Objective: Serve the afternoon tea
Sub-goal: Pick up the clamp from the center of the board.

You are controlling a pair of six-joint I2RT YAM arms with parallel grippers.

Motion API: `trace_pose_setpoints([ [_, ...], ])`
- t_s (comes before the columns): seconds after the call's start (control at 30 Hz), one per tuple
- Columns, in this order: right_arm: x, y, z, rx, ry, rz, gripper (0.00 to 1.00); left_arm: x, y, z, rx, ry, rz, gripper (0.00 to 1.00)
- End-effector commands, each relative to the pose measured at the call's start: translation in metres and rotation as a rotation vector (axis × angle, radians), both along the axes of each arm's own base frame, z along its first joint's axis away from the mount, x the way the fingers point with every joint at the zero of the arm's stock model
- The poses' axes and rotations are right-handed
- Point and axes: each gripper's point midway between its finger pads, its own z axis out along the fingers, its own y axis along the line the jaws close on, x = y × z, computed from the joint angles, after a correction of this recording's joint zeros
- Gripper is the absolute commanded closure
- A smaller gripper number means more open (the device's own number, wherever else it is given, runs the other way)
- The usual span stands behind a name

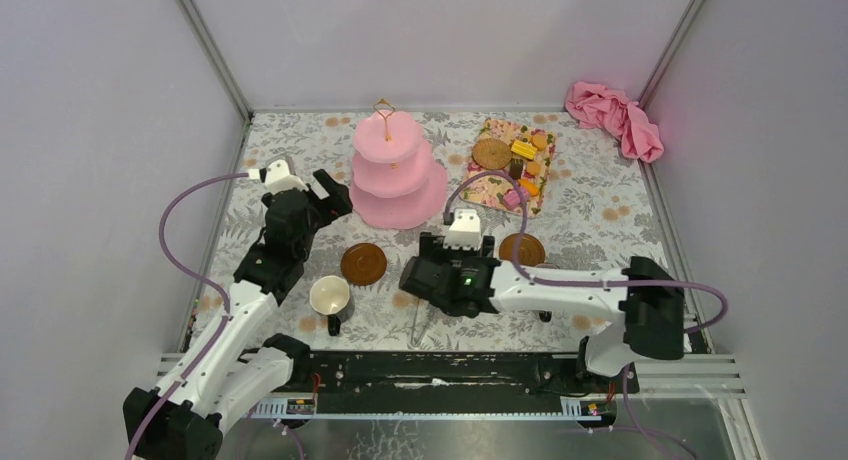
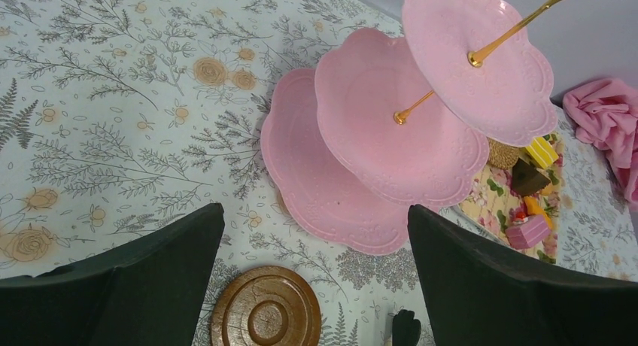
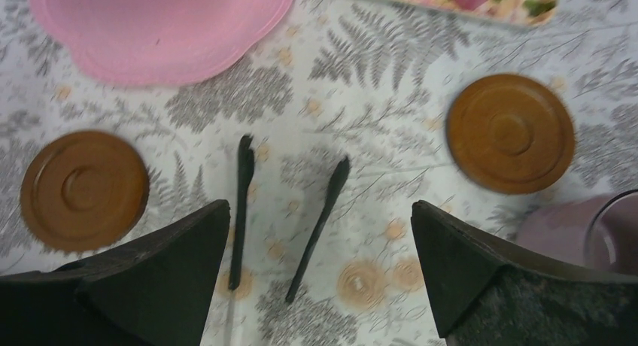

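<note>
Though unheld, stand [image 1: 400,195] beyond left gripper [image 1: 337,193]

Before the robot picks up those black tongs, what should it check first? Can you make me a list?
1. Right gripper open: ok, jaws wide over the tongs.
2. Tongs free: ok, lying flat on the table, nothing on them.
3. Cake stand ready for biscuits: ok, all three tiers bare.
4. Left gripper out of the way: ok, open, empty, beside the stand.
5. Mugs on saucers: not ok, both saucers bare; the white mug stands on the table.
6. Purple mug clear of the right gripper: cannot tell, only its edge shows.
</note>
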Motion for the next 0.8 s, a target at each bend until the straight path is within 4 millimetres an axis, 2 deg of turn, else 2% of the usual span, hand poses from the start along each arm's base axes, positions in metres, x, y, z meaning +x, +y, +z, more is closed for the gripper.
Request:
trace_pose_setpoints([
  [0.0,-0.023,0.024,-0.001,0.102,-0.007,-0.061,0.02,0.001,-0.008,0.009,-0.040,-0.043,-0.023,0.00],
  [0.17,-0.045,0.049,-0.015,0.142,0.021,-0.024,0.01,0.000,-0.009,0.008,-0.056,-0.047,-0.027,0.00],
  [0.23,-0.051,0.055,-0.026,0.122,0.039,-0.015,0.01,-0.001,-0.009,0.008,-0.062,-0.052,-0.025,0.00],
  [0.5,-0.062,0.053,-0.047,0.121,0.073,-0.010,0.01,-0.001,-0.008,0.007,-0.064,-0.052,-0.021,0.00],
  [0.77,-0.068,0.063,-0.060,0.089,0.091,0.015,0.01,0.000,-0.008,0.003,-0.063,-0.043,-0.020,0.00],
])
